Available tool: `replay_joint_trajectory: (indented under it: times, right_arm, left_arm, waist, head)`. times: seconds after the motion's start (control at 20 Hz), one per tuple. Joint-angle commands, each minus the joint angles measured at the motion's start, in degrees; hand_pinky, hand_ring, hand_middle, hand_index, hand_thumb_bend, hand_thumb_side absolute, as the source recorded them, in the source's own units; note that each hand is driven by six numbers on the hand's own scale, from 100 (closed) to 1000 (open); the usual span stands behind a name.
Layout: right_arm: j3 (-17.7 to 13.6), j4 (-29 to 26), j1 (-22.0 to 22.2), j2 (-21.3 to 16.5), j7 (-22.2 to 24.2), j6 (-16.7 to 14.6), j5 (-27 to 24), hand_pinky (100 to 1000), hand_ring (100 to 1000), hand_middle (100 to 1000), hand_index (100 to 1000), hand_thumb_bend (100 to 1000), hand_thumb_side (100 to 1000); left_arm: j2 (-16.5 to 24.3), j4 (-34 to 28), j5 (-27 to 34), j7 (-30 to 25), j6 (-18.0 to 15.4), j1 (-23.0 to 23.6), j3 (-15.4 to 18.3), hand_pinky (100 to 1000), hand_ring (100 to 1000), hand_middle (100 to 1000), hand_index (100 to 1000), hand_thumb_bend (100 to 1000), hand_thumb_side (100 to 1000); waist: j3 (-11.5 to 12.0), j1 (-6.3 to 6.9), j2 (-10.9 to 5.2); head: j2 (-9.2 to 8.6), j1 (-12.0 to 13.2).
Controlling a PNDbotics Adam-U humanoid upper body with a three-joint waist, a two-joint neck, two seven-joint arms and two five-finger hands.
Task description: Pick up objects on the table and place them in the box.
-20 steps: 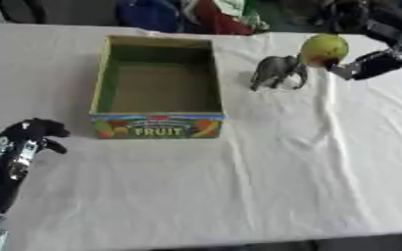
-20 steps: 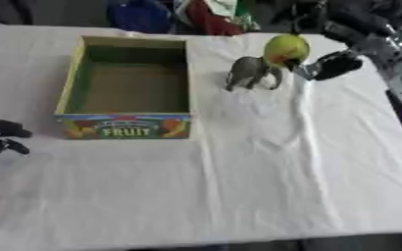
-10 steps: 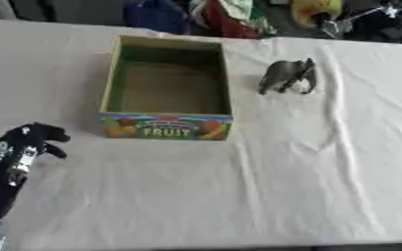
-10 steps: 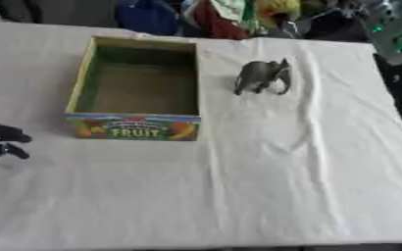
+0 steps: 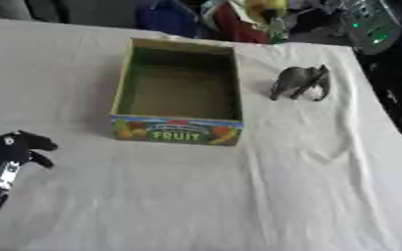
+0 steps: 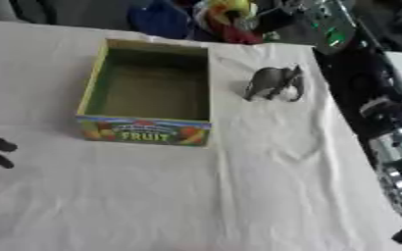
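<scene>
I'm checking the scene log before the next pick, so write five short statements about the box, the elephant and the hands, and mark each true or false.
1. The box is empty inside. True.
2. The toy elephant lies inside the box. False: it stands on the tablecloth to the right of the box.
3. The left hand holds the elephant. False: it rests near the left edge, curled, holding nothing.
4. The box front reads FRUIT. True.
5. The elephant touches the box. False: bare cloth shows between them.

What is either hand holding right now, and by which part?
The left hand, low at the left, has curled fingers and holds nothing. The right hand cannot be made out, so its hold cannot be told. The elephant stands free beside the box.
</scene>
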Motion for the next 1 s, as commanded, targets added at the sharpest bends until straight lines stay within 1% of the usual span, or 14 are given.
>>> replay_joint_trajectory:
  times: [0.05, 0.2, 0.35, 0.65, 0.95, 1.0]
  right_arm:
    - [-1.64, 2.20, -1.56, 0.34, 8.09, -8.55, 3.86, 802, 851, 793, 402, 100, 188]
    - [-2.47, 4.31, -1.48, 1.54, 6.23, -8.55, 8.01, 800, 850, 791, 406, 100, 186]
    - [-2.85, 5.89, -1.25, 2.72, 3.54, -8.55, 12.17, 798, 850, 790, 408, 100, 186]
    - [-2.63, 7.86, -0.72, 4.93, -1.39, -8.55, 18.39, 795, 849, 788, 417, 100, 186]
    - [-1.81, 8.97, -0.22, 7.37, -4.41, -8.55, 23.63, 795, 852, 790, 426, 100, 195]
    - [-1.63, 9.07, -0.16, 7.73, -4.77, -8.55, 24.38, 795, 851, 788, 451, 100, 193]
  left_arm:
    - [0.41, -1.47, 1.06, -1.07, 0.04, -1.32, -0.88, 543, 681, 560, 678, 100, 789]
    - [0.05, -1.49, 1.68, -1.97, 0.16, -2.19, -1.58, 543, 681, 560, 678, 100, 790]
    - [-0.22, -1.42, 2.09, -2.62, 0.30, -2.70, -2.06, 542, 681, 560, 679, 100, 791]
    - [-0.54, -1.36, 2.41, -3.17, 0.42, -3.11, -2.40, 542, 682, 560, 678, 100, 792]
    - [-0.81, -1.35, 2.61, -3.47, 0.50, -3.33, -2.63, 542, 682, 561, 679, 100, 793]
    - [-0.83, -1.36, 2.64, -3.48, 0.50, -3.36, -2.65, 542, 682, 560, 679, 100, 792]
  waist:
    - [0.87, 0.50, -0.69]
    - [2.35, 0.69, -0.45]
    - [3.18, 0.75, -0.26]
    - [3.71, 0.81, -0.05]
    - [4.01, 1.01, 0.03]
    - [4.02, 1.03, 0.05]
  head:
    - [-0.86, -0.97]
    - [-0.87, -1.42]
    - [-0.61, -1.58]
    - [-0.10, -2.02]
    - [0.16, -2.56]
    - [0.18, -2.66]
